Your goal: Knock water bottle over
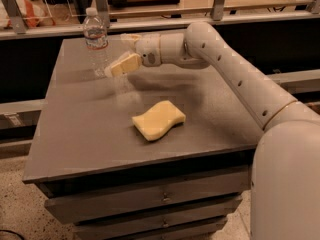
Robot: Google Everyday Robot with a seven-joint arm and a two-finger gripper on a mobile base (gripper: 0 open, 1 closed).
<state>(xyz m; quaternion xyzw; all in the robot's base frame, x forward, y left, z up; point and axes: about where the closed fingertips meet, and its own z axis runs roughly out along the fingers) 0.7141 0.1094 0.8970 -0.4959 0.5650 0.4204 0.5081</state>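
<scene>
Water bottle [96,40] stands upright on the grey worktop [75,134], far-left area, white cap on. The arm reaches in from the right, low over the far part of the worktop. Pincer [117,55] is just right of the bottle, its two pale fingers spread apart with nothing held. Lower finger [121,65] points at the bottle's lower body; cannot tell if it touches. Yellow sponge [158,120] lies flat mid-worktop, nearer, well apart from the bottle.

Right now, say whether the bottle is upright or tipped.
Upright: the bottle stands cap up on the table, tool close beside it.
</scene>
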